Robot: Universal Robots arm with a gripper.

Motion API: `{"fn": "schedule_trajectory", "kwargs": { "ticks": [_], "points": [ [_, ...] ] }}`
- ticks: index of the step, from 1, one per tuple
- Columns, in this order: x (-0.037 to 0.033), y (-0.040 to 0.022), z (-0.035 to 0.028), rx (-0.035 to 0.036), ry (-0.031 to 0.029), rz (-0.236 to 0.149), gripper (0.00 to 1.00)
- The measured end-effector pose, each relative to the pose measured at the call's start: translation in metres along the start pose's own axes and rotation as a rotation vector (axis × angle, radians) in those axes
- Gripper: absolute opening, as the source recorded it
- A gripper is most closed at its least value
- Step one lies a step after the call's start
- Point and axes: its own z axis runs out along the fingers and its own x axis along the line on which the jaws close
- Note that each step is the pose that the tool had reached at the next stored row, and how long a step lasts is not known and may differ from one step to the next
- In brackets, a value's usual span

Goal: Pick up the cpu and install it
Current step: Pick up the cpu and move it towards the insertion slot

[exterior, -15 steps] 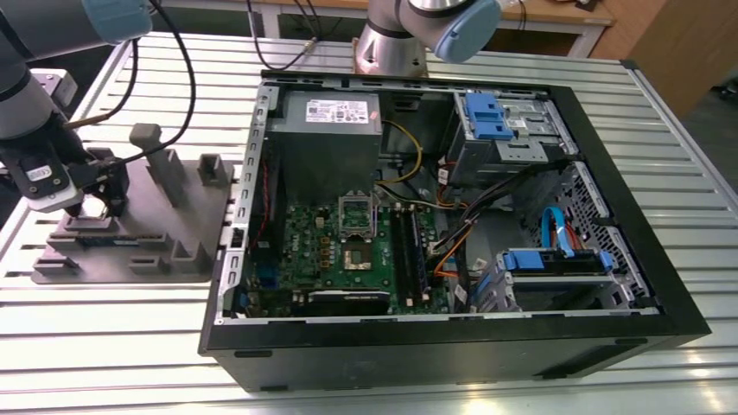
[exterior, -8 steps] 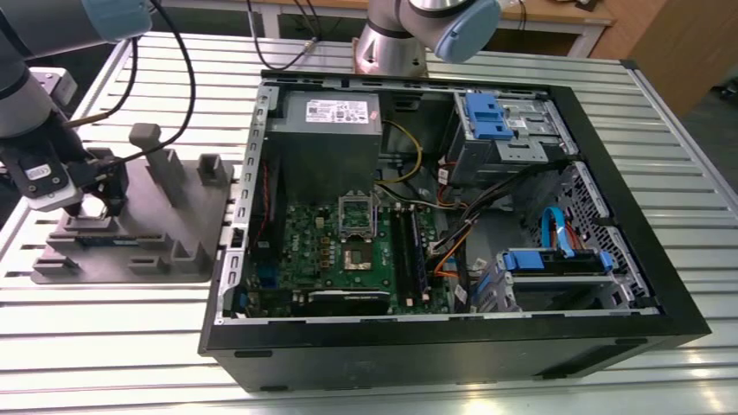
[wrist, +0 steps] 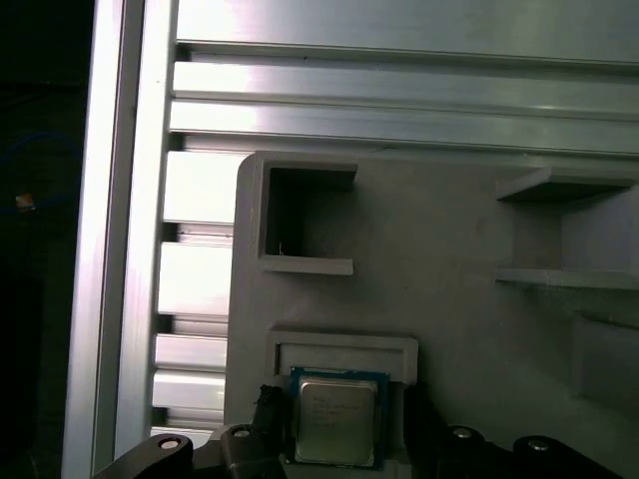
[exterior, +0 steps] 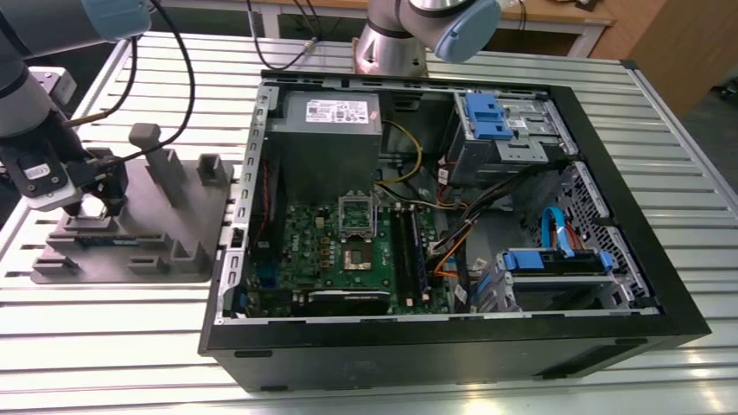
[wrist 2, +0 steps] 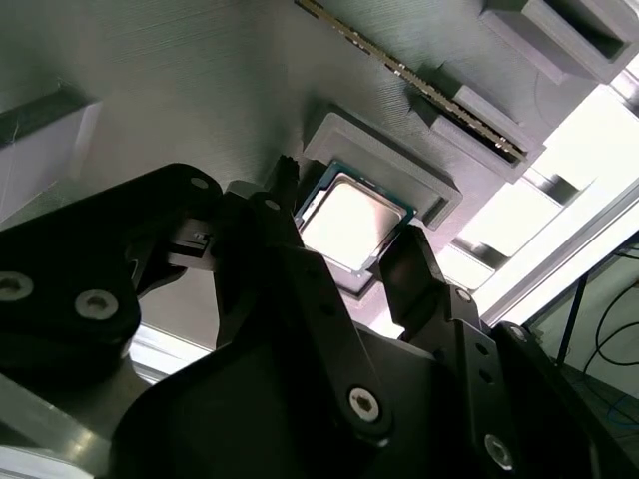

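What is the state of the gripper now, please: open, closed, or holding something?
Gripper: open, straddling the cpu, which lies in a recess of the grey holder.

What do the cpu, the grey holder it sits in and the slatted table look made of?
The cpu: bare metal lid, satin with bright glare, on a green board rim. The grey holder: matte plastic, probably 3D-printed, going by fine layer lines. The table: likely brushed aluminium profiles, judging by streaky sheen and slots.
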Motion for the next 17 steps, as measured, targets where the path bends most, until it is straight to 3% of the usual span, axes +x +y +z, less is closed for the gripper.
{"fn": "schedule_trajectory", "kwargs": {
  "ticks": [17],
  "points": [
    [-0.0001,-0.0001,0.0002,0.0005,-0.0007,0.01,0.6]
  ]
}}
